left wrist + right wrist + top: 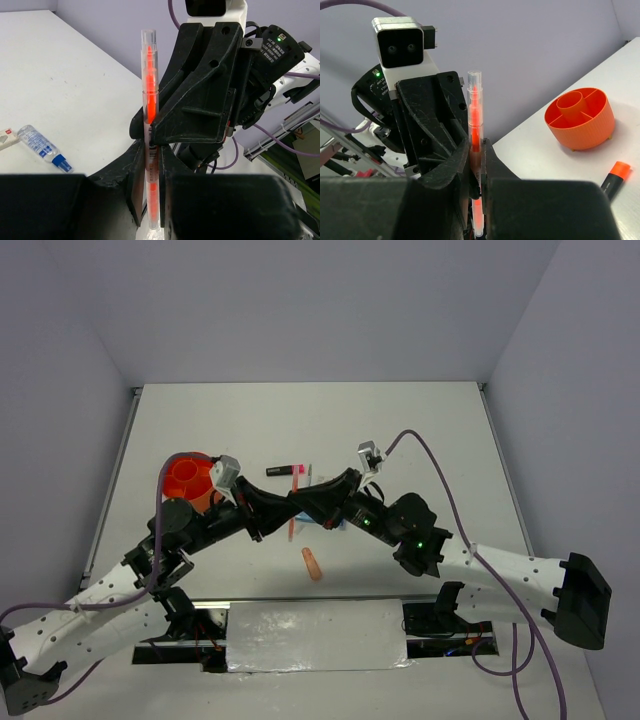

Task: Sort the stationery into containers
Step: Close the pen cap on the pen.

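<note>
Orange tub (178,472) stands at the left of the table (420,420), its round middle well and divider compartments open to the top. Just right of it the left arm (215,523) reaches in toward the middle of the table. A black highlighter with a pink cap (285,471) lies flat beyond the spot where the two arms meet.

At that spot a thin orange pen (149,95) stands upright in the air. The left jaws are clenched on its lower barrel. The right jaws pinch the same pen a little higher, so both hold it at once and its clear upper end pokes out above them. The pen is well apart from the tub.

Nearer the arm bases, a peach eraser (313,564) lies alone on the table. The right arm (400,523) comes in from the right side.

In the left wrist view, a white block (4,137) and a clear bottle with a blue cap (42,145) lie side by side on the table. In the right wrist view, a highlighter with an orange cap (616,176) lies near the tub.
</note>
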